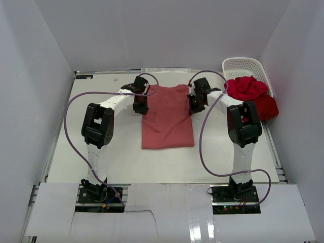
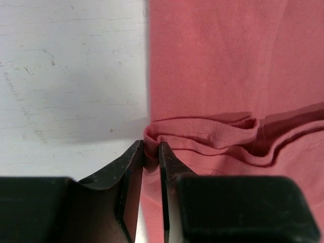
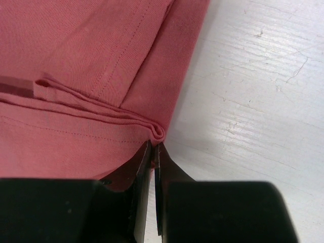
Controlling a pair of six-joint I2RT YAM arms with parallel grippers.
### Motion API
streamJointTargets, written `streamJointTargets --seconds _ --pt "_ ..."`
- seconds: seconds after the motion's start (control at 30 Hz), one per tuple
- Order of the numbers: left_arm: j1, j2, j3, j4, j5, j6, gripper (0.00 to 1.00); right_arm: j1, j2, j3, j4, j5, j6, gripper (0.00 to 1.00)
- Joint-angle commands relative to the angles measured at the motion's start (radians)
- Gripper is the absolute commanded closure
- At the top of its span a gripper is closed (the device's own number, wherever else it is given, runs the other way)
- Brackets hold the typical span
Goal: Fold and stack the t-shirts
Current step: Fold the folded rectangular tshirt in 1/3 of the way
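white worktop (image 1: 101, 162) | dusty salmon-red cloth t-shirt (image 1: 167, 119) lies flat mid-worktop, near edge doubled over to its middle | bright crimson cloth t-shirt (image 1: 246, 88) and darker red cloth t-shirt (image 1: 267, 107) bunched against white plastic lattice basket (image 1: 244, 66), far right | left hand (image 2: 151, 149) pinches the doubled edge's left corner | right hand (image 3: 154, 147) clamped on its right corner
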Motion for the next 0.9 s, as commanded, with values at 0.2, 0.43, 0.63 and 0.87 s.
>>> streamJointTargets --seconds 0.2,0.43,0.63,0.87 --pt "-0.004 -0.028 0.061 -0.008 -0.01 -0.01 0.78 -0.006 0.011 0.028 0.021 -0.004 0.007 0.9" --pt "-0.004 -0.027 0.091 -0.012 -0.019 -0.015 0.78 -0.006 0.014 0.028 0.017 0.013 0.01 0.9" --pt "-0.001 -0.03 0.075 -0.012 -0.033 -0.027 0.78 -0.008 0.008 0.025 0.015 0.033 0.013 0.91" --pt "0.005 -0.039 0.054 -0.008 -0.039 -0.033 0.78 -0.014 -0.008 0.014 0.015 0.044 0.019 0.92"
